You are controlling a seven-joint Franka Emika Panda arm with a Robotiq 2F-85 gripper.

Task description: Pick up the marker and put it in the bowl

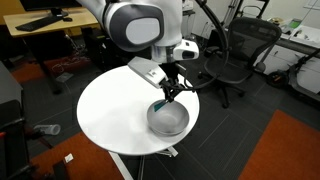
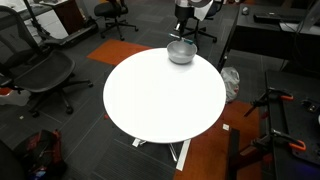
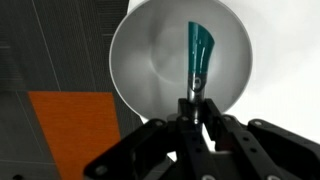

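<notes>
The grey-silver bowl (image 1: 168, 119) stands near the edge of the white round table (image 1: 110, 110); it also shows in an exterior view (image 2: 181, 52) and fills the wrist view (image 3: 180, 55). My gripper (image 1: 168, 95) hangs just above the bowl. In the wrist view the gripper (image 3: 196, 108) is shut on the teal-blue marker (image 3: 198, 52), which points down into the bowl over its inside. In an exterior view the marker is small but can be made out.
Black office chairs (image 1: 235, 55) (image 2: 40, 75) stand around the table. Desks line the back of the room. An orange carpet patch (image 1: 285, 150) lies on the grey floor. The table's wide white top (image 2: 160, 95) spreads beside the bowl.
</notes>
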